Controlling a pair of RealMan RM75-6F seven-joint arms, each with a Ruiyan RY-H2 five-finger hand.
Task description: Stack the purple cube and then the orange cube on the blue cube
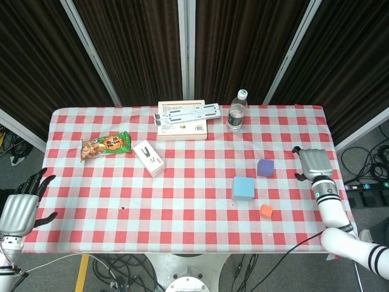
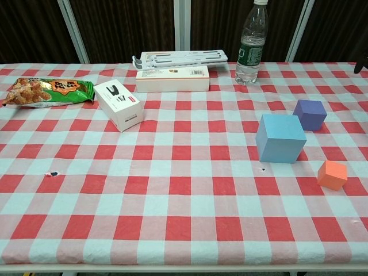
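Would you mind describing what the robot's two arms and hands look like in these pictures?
Both hands, left hand and right hand, have silver-grey metallic backs with black fingers. The right forearm is white and rounded, with a black wrist band bearing a small green mark; near the frame corner it carries black stripes. Little of the left arm shows beyond a white wrist section.

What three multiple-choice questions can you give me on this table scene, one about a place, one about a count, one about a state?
1. Where does the purple cube sit?
A. on the blue cube
B. on the cloth, behind and to the right of the blue cube
C. in a hand

2. How many cubes lie on the table?
A. two
B. three
C. four

3. What does the right hand hold?
A. nothing
B. the orange cube
C. the bottle

Answers: 1 B, it stands apart from the blue cube, behind it and to the right. 2 B, purple, blue and orange cube. 3 A, it hovers clear of every cube.
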